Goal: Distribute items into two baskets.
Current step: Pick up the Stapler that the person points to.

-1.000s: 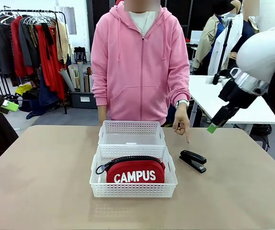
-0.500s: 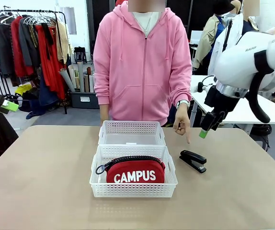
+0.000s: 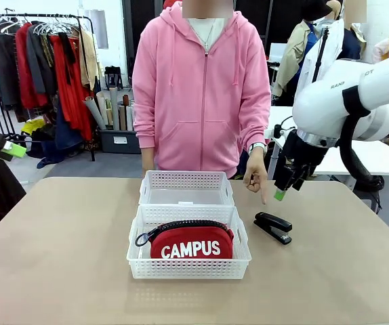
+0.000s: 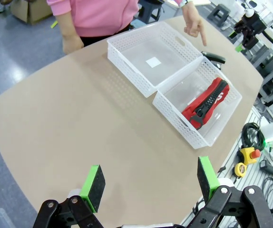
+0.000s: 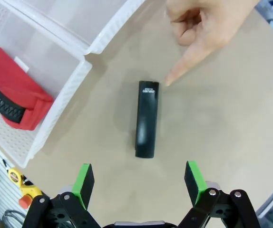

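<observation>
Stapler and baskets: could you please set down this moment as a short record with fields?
pouch: red, CAMPUS lettering, lying in the near basket
far basket: no item inside
stapler: on the table, right of the near basket, outside both
person's hand: index finger pointing down at the stapler
right tool: open, above the stapler, not touching it
left tool: open, holding nothing

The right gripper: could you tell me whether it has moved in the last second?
Yes. The right gripper has swung left and lower, now hanging almost above the stapler.
</observation>
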{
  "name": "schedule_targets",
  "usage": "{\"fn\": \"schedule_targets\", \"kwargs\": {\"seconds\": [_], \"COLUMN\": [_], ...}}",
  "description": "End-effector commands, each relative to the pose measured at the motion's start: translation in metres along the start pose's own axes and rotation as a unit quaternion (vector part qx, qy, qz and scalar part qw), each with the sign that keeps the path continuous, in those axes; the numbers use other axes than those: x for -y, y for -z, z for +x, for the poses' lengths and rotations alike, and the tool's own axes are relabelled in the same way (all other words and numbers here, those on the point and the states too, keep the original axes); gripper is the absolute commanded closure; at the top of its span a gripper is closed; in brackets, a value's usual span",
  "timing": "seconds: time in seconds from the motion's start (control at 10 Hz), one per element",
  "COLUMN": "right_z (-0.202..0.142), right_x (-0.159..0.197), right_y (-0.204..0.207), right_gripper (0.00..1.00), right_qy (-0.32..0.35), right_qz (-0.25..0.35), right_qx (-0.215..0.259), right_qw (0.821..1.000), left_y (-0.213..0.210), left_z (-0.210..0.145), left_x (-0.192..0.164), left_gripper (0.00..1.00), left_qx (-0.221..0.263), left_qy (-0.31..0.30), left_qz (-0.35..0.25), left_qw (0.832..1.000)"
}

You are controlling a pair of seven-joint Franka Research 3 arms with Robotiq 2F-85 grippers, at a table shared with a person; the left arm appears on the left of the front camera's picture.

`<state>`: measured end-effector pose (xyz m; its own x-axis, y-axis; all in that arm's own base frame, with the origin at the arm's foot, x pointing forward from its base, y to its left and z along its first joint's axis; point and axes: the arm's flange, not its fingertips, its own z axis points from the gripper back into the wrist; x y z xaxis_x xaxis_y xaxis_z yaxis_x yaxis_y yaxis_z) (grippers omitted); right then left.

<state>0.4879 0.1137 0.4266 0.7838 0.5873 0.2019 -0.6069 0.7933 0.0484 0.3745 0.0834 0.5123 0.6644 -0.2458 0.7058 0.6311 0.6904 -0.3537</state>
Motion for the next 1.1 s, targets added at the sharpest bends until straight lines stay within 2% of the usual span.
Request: {"fn": "schedule_targets", "kwargs": {"seconds": [0.0,0.3,0.6,1.0], "right_z": [0.007,0.012,0.008,0.002], "right_x": [-0.003,-0.004,-0.003,-0.005], "right_y": [0.021,0.047,0.066,0.096], "right_gripper": [0.00,0.00,0.00,0.00], "right_qy": [-0.005,-0.006,0.009,-0.003], "right_qz": [-0.035,-0.045,-0.032,-0.024], "right_qx": [0.002,-0.018,-0.020,-0.025], "right_qw": [0.999,0.999,0.999,0.999], "left_y": [-0.001,-0.001,-0.001,-0.001], "left_z": [0.000,0.000,0.000,0.000], "left_x": [0.000,0.000,0.000,0.000], "left_gripper": [0.00,0.00,0.00,0.00], "left_qx": [0.008,0.008,0.008,0.008], "left_qy": [0.001,0.001,0.001,0.001], "left_qz": [-0.006,-0.006,-0.006,-0.006], "left_qw": [1.000,1.000,1.000,1.000]}}
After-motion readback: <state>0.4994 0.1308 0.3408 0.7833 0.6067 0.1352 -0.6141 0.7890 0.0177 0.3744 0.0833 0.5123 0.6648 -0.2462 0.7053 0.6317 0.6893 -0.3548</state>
